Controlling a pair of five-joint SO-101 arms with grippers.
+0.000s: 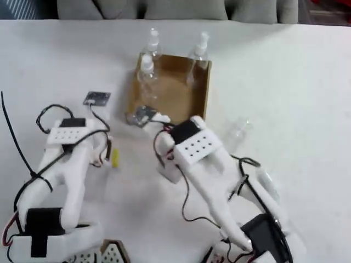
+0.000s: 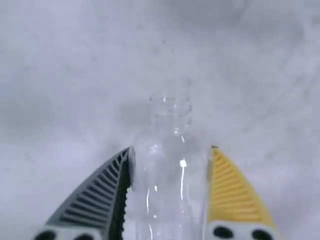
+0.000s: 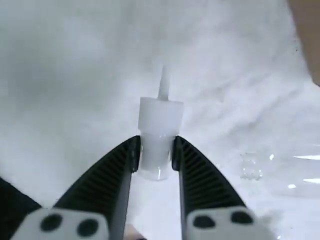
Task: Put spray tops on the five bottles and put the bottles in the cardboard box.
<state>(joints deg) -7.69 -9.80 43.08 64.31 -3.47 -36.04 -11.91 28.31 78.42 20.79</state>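
One clear bottle [image 2: 167, 185] in left fingers [image 2: 235, 190], spray top [image 3: 159, 135] in right fingers [image 3: 200, 180]

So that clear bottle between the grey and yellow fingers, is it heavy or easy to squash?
Probably light: the bottle looks clear and empty, its threaded neck uncapped. The thin-looking wall may flex between the fingers, and its glossy surface could slip. Being round, it would likely roll if laid on the table.
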